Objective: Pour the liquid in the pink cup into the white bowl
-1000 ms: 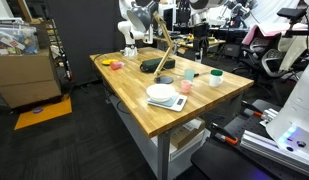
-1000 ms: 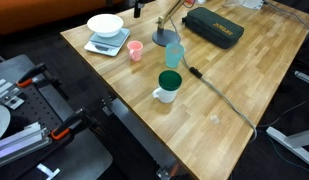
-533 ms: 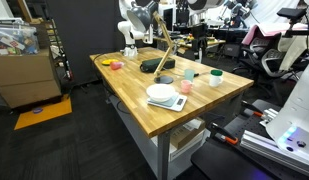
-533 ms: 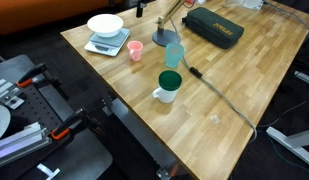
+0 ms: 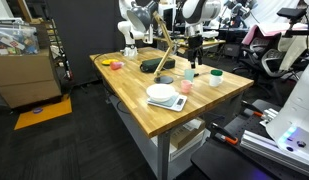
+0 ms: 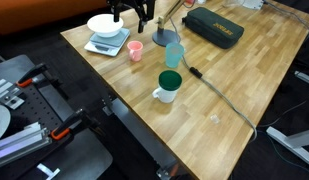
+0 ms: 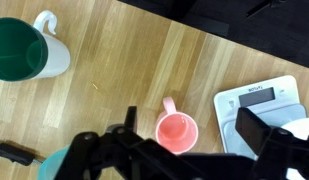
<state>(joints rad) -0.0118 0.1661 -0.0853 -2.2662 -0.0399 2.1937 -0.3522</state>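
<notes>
The pink cup [image 6: 135,50] stands on the wooden table just beside the scale [image 6: 107,43] that carries the white bowl [image 6: 105,24]. In the wrist view the pink cup [image 7: 177,131] sits below and between my two dark fingers and shows a small handle. In an exterior view the cup [image 5: 187,87] is right of the bowl [image 5: 161,93]. My gripper [image 7: 174,150] is open and empty, hovering above the cup. It also shows in both exterior views [image 5: 193,58] [image 6: 131,10].
A green-lined white mug [image 6: 168,86] and a clear blue cup [image 6: 174,54] stand near the pink cup. A black case [image 6: 216,27] and a cable lie farther back. A yellow bowl [image 5: 151,66], a grey-blue disc [image 5: 166,79] and a pink-orange thing [image 5: 116,65] are on the table.
My gripper has come down into both exterior views and now hangs over the pink cup. The cups and the bowl have not moved.
</notes>
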